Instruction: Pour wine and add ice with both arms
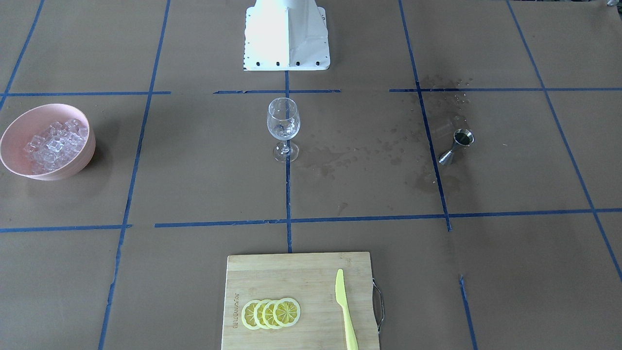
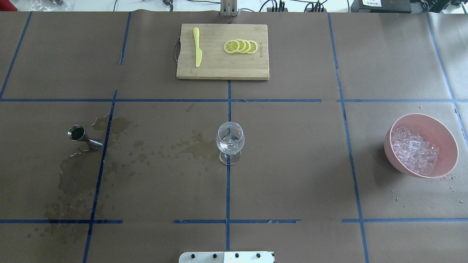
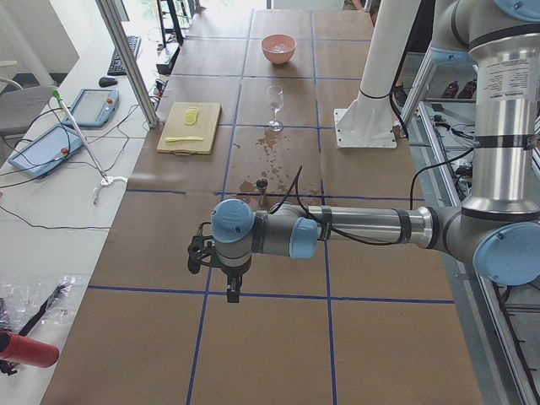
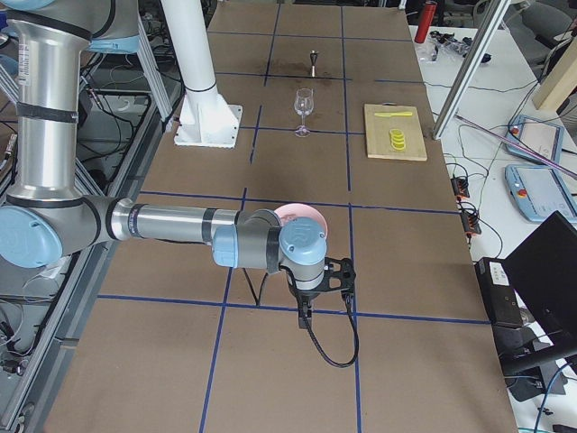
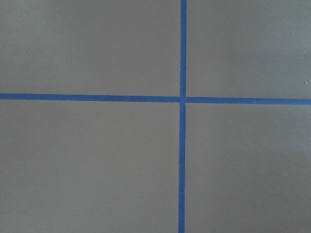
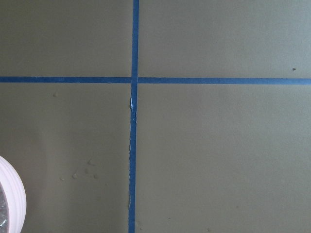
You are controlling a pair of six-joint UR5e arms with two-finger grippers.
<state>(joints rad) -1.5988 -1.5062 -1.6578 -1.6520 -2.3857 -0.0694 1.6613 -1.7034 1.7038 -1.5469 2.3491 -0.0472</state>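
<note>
Two jaw states cannot be told: left gripper [image 3: 231,291], right gripper [image 4: 306,316].
Ice [image 1: 53,143] is heaped in the pink bowl [image 1: 85,158]; the jigger [image 1: 456,147] is ringed by spills [image 2: 73,175], so slippage is risked.

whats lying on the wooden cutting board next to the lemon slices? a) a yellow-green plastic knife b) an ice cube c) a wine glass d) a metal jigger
A: the yellow-green plastic knife lies flat on the wooden cutting board, apart from the row of yellow lemon slices; the small steel jigger stands off the board on the brown paper.
</note>
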